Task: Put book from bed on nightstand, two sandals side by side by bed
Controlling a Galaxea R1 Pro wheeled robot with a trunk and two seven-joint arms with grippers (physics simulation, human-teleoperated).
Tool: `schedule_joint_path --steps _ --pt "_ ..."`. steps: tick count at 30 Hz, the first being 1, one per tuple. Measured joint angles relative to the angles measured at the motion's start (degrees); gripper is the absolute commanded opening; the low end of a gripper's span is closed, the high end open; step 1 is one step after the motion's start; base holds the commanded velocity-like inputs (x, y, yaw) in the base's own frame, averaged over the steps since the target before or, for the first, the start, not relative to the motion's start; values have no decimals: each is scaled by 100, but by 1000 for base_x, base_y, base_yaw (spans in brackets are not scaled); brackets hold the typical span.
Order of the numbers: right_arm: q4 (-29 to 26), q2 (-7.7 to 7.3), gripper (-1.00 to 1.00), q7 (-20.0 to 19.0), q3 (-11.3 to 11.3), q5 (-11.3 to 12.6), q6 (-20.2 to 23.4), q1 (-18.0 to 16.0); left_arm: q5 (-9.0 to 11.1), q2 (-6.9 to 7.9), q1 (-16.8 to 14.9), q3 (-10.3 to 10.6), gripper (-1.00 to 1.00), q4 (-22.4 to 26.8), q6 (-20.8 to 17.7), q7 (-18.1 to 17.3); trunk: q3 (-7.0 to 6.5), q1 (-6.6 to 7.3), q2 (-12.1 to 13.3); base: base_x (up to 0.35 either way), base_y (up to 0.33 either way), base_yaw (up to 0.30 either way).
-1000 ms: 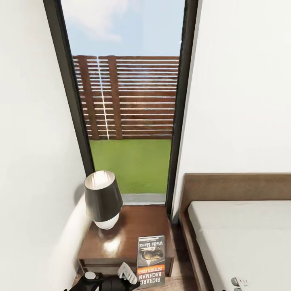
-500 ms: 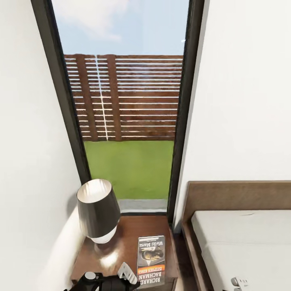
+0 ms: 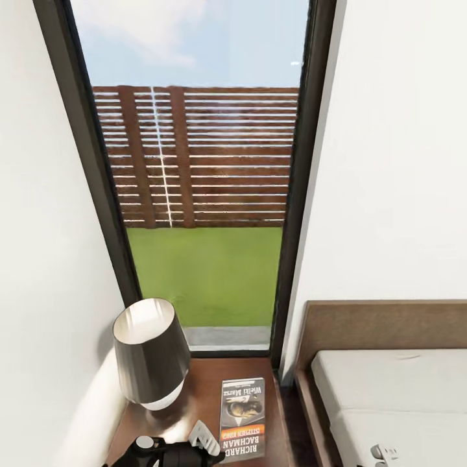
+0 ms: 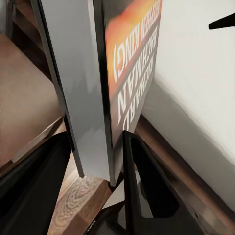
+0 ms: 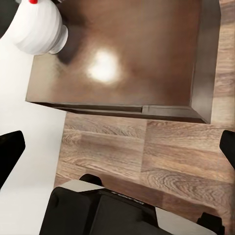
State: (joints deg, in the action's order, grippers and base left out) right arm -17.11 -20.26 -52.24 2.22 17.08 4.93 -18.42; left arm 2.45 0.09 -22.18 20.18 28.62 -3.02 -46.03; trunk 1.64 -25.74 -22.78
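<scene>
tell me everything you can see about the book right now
The book is thick, with a dark grey pictured cover, an orange band and white lettering reading Richard Bachman. In the head view it appears over the right side of the nightstand, beside the lamp. In the left wrist view it stands edge-on between the left tool's dark fingers, white page edges showing. Whether it touches the nightstand top cannot be told.

Reading this as a home bedroom, rendered sim. Evidence: bed [image 3: 389, 389] w/ brown headboard and pale mattress against plain white wall; dark wood nightstand [image 3: 201, 389] beside it carrying a table lamp [image 3: 148, 353]; wood-plank floor [image 5: 147, 152]; tall dark-framed window [image 3: 207, 175] onto lawn and slatted fence.
</scene>
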Motion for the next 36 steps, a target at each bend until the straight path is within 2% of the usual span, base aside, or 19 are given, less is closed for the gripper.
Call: schedule_joint_path --steps 6,8,9,12,14,15,18,23,26,28,32,36 --pt "0 0 100 -12 -4 0 2 0 35 6 0 -27 -100 -3 -14 1 0 0 0 0 0 0" --pt "0 -1 100 -24 -6 0 9 0 123 6 -1 -146 -100 -2 -28 -11 0 0 0 0 0 0" --pt "0 -1 100 -28 -5 0 12 0 194 4 -1 -261 -100 1 -34 -18 0 0 0 0 0 0" --pt "0 -1 100 -35 -7 1 15 0 481 3 -2 -808 -100 3 -55 -43 -1 0 0 0 0 0" --pt "0 -1 100 -41 -7 0 15 0 589 6 -2 -1105 -100 -3 -70 -47 0 0 0 0 0 0" --pt "0 -1 100 -42 -7 0 15 0 612 6 -2 -1231 -100 -5 -102 -46 0 0 0 0 0 0" --pt "-4 -3 100 -44 -7 5 15 0 631 1 -1 -1437 -100 -4 -329 -50 0 0 0 0 0 0" --pt "-4 -8 100 -44 -7 13 17 0 740 1 -3 -1541 -100 28 -834 -67 0 0 0 0 0 0" --pt "-6 -9 100 -44 -7 16 19 0 1111 4 -9 -1552 -100 44 -1180 -73 0 0 0 0 0 0" --pt "-5 -9 100 -44 -7 16 20 0 1197 4 -9 -1553 -100 49 -1285 -74 0 0 0 0 0 0" --pt "-8 -9 100 -44 -7 19 22 0 1271 15 -9 -1554 -100 57 -1507 -78 0 0 0 0 0 0" --pt "-5 -20 100 -50 -7 24 23 0 1305 17 -10 -1556 -100 59 -1971 -82 0 0 0 0 0 0"
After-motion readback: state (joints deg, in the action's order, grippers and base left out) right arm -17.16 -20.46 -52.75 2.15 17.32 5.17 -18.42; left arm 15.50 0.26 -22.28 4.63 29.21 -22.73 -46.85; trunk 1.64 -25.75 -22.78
